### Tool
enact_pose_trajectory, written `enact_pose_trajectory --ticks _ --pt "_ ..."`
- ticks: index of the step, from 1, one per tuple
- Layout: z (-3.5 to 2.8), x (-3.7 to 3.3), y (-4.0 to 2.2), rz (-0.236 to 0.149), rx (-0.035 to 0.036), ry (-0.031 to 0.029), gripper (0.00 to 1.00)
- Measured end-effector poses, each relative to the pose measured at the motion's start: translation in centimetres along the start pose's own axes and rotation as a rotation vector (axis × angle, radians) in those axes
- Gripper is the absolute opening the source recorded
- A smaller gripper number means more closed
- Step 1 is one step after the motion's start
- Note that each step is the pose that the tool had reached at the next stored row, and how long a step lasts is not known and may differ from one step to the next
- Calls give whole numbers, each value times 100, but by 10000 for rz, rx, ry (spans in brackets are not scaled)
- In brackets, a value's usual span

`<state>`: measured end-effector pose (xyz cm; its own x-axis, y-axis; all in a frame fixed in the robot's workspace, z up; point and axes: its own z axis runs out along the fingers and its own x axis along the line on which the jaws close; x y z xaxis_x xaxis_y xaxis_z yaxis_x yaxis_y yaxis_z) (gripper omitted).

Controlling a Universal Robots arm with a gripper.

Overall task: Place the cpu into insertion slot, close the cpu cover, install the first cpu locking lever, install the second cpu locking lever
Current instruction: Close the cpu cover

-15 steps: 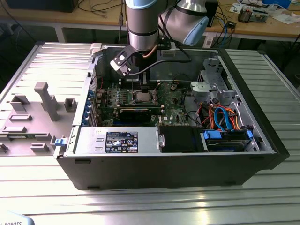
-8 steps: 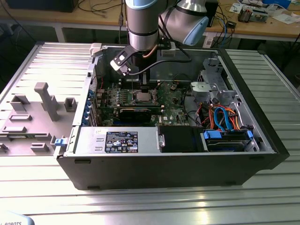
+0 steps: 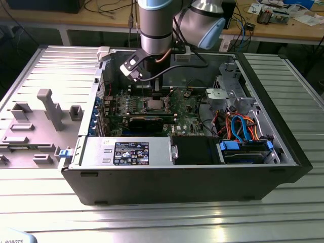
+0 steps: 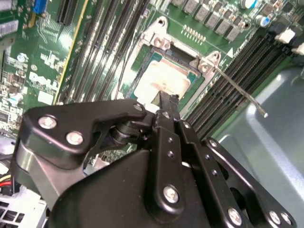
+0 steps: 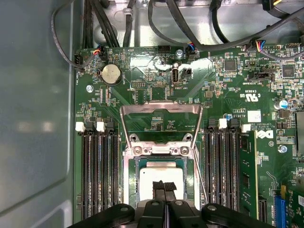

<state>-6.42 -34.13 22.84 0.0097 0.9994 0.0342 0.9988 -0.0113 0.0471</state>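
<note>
**A:** How far along is the job?

**B:** The first step looks done to me. The cpu lies flat inside the insertion slot on the green motherboard, square with the rim.

**A:** And the hand?

**B:** The hand sits right over the chip. In the first wrist view its fingertips are drawn together with nothing between them. I cannot tell whether they press on the chip's top or hover just above it.

**A:** Is the cover down?

**B:** Not yet. The cpu cover stands swung up on its hinge, clear of the chip, with the board showing through its window.

**A:** And the levers?

**B:** In the second wrist view one thin locking lever juts out free beside the slot, unlatched. I cannot make out the other one clearly. By my reading the cover and both levers are left to do.
</note>
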Motion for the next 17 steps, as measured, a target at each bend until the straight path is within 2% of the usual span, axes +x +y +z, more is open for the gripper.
enact_pose_trajectory --ticks 1,2,6,8,10,17 --pt "3 0 32 7 211 0 11" --pt "3 0 38 9 306 -1 11" --pt "3 0 38 21 611 -6 11" --pt "3 0 38 23 705 -7 11" --pt "-4 0 38 23 705 -8 11" --pt "-120 5 44 23 705 -20 11"
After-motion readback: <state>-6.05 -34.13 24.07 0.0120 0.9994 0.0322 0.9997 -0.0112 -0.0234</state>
